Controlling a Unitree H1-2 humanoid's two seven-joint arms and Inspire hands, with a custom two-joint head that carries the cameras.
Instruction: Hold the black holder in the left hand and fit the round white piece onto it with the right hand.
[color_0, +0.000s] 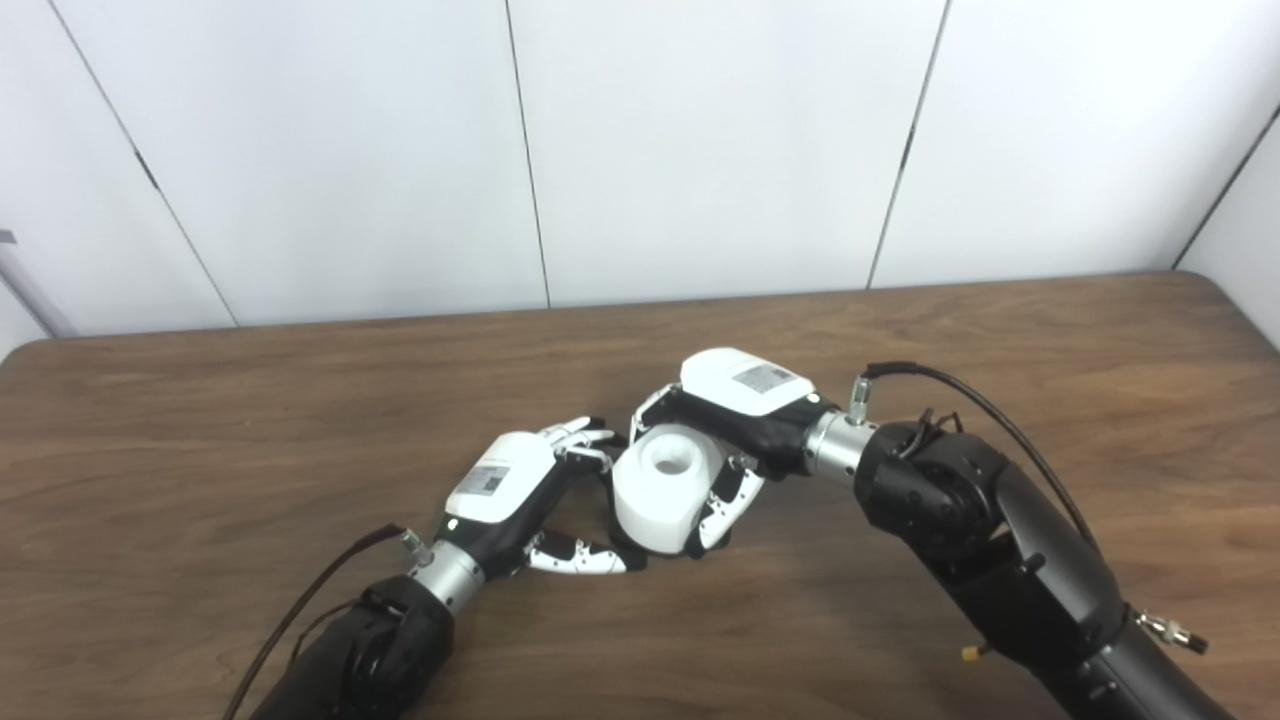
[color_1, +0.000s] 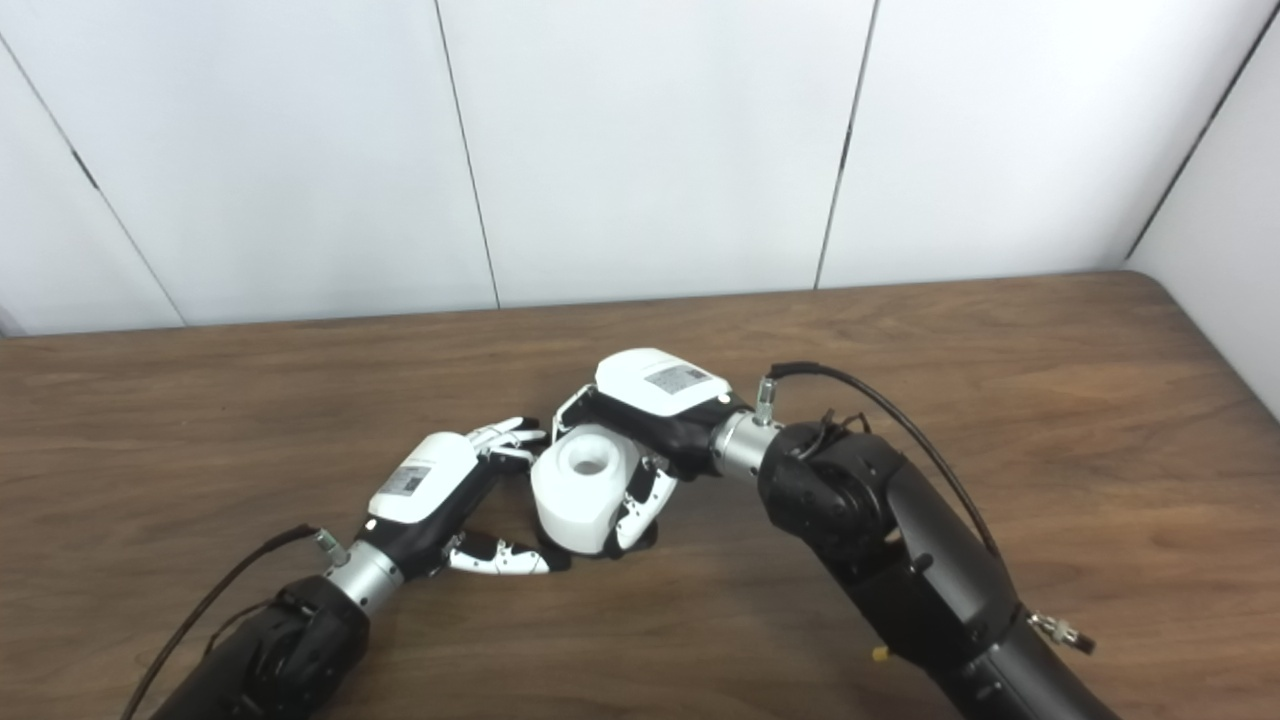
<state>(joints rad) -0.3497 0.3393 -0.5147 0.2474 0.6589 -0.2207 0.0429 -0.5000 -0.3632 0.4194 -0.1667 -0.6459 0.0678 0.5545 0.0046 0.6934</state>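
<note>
Gripping the round white piece (color_0: 662, 488) near the middle of the worktop (color_0: 1000, 340), the right robot hand (color_0: 735, 410) meets the left robot hand (color_0: 520, 490), whose open fingers touch its side.

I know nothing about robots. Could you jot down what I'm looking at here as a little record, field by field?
Setting: brown wooden table in front of white wall panels.
Round white piece: thick white cylinder with a hole in its top, low over the table between both hands.
Right hand: wrapped over the white piece from behind, fingers down its side.
Left hand: pressed against the piece's left side, thumb reaching under it.
Black holder: hidden, cannot tell where it sits.
Fit: cannot tell whether it is done.
</note>
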